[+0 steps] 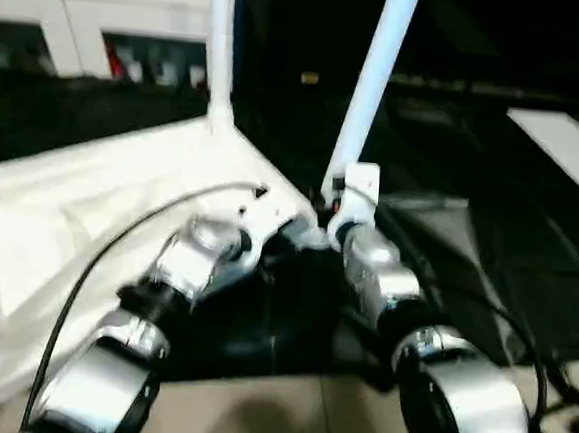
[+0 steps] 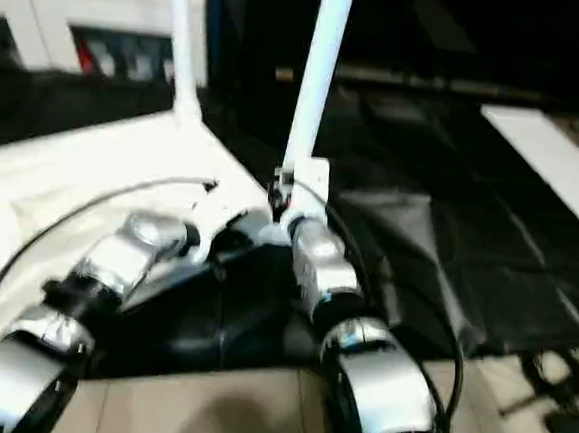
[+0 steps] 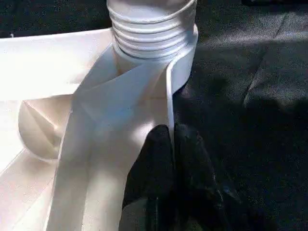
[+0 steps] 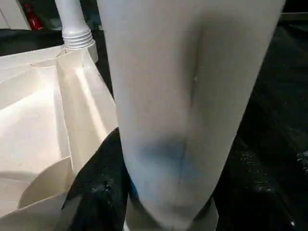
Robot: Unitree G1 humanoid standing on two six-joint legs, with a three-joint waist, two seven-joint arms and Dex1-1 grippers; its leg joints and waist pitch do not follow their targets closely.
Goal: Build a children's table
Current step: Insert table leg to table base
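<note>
Table top [image 1: 90,201]: white plastic, lying underside up on a black cloth [image 2: 437,258] spread over a work table; inverted so the corner sockets face upward to take the legs
Near leg [image 1: 371,93]: white tube rising from the corner of the top nearest the robot, leaning slightly away from upright; in the left wrist view its ribbed lower end [image 3: 151,29] sits at the corner socket, not judged fully seated
Far leg [image 1: 220,46]: stands in the next corner along the same edge, upright, apparently already in place
Remaining legs: a white strip lies on the cloth at the right [image 1: 566,148]; too blurred to tell if it is a leg
Left end effector [image 3: 171,144]: black fingers pressed together on the thin rim wall of the top, just beside the near corner socket; judged to pinch the rim so the top cannot slide or turn while the leg is worked
Right end effector [image 4: 166,192]: fingers stand half apart on either side of the near leg low on its shaft, gripping it; a low hold gives control close to the socket
Step in hand: seating the near leg in its corner
Risk: leaning leg may bind in the socket unless brought upright first
</note>
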